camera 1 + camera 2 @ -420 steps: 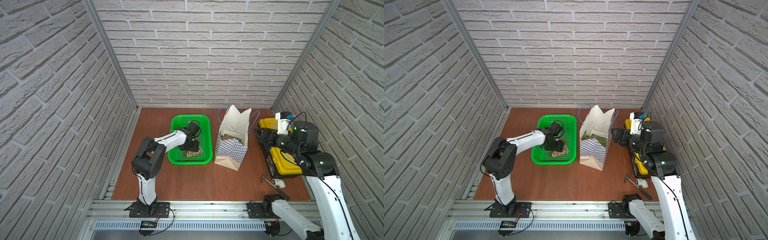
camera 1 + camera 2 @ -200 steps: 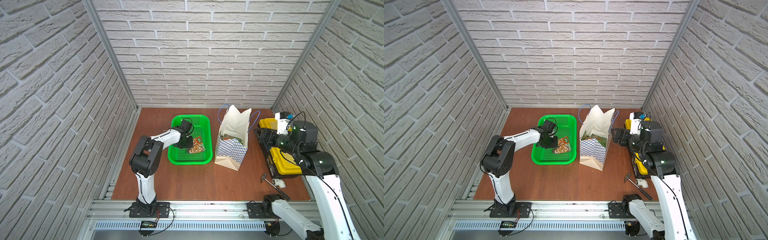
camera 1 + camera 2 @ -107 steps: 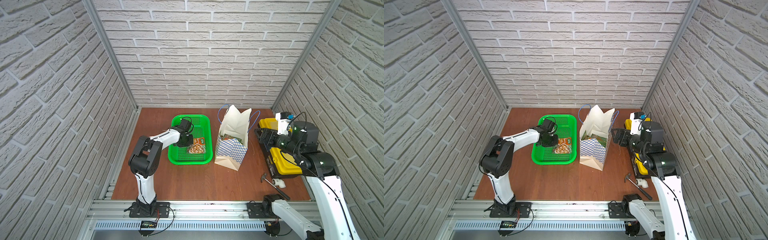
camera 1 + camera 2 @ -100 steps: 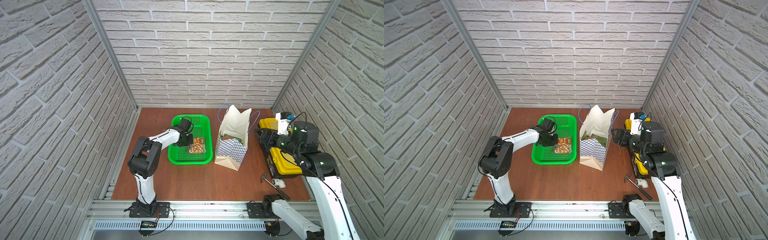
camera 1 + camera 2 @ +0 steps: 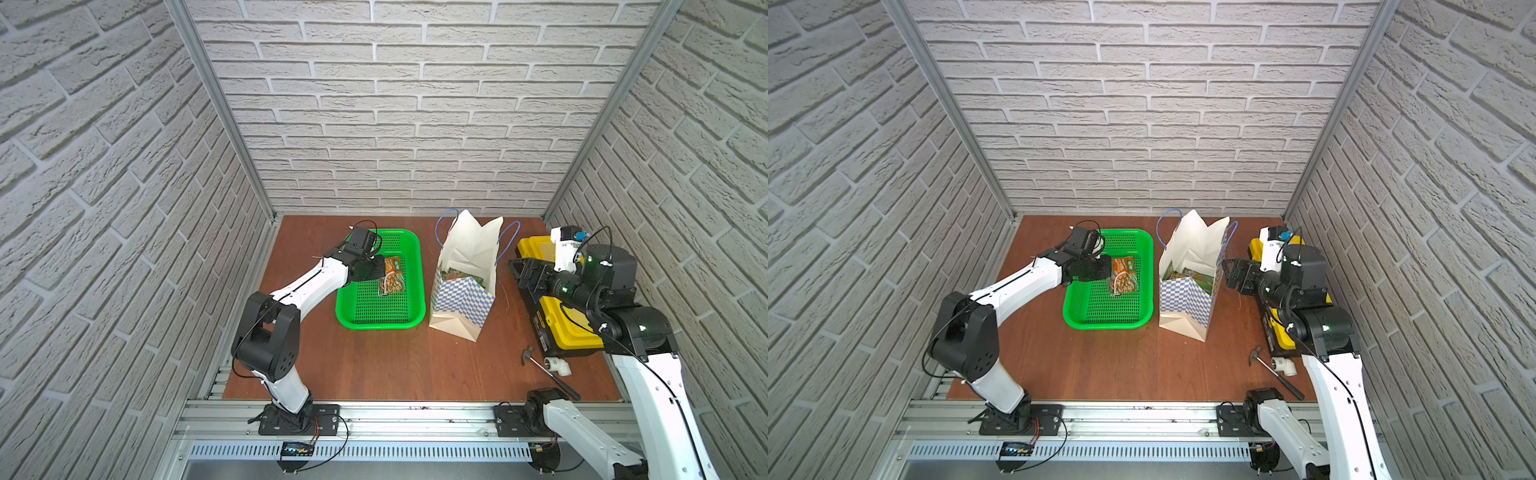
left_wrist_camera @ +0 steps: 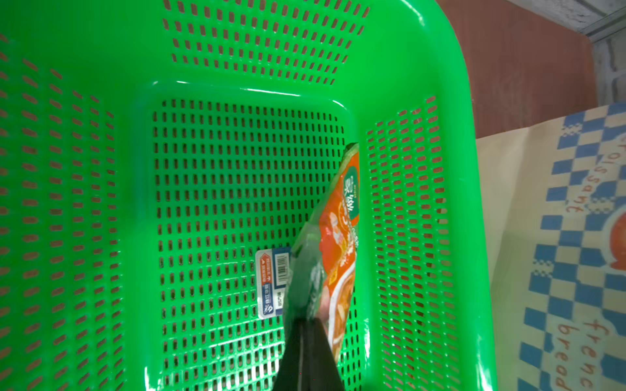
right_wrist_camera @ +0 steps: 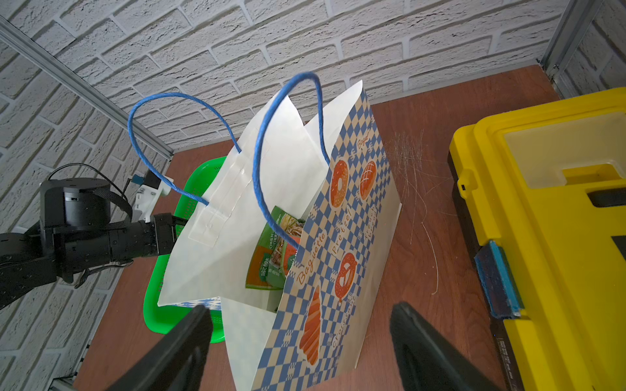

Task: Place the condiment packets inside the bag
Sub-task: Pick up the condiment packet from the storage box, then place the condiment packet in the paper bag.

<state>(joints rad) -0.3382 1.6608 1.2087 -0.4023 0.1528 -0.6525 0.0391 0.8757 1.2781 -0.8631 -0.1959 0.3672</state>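
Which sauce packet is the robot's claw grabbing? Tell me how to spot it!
Find the bright green plastic basket with holes, beside the tall white paper bag. Inside it, the left arm's black claw pinches a flat, shiny orange packet with a food picture. It's the only packet outside the bag; the others, mostly green, sit inside the bag.

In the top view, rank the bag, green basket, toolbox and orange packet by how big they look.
1. Bag and basket: about alike; the tall bag reaches nearer the camera, so no ranking.
2. Toolbox: partly hidden behind the right arm, so unsure.
3. Packet: clearly smallest.
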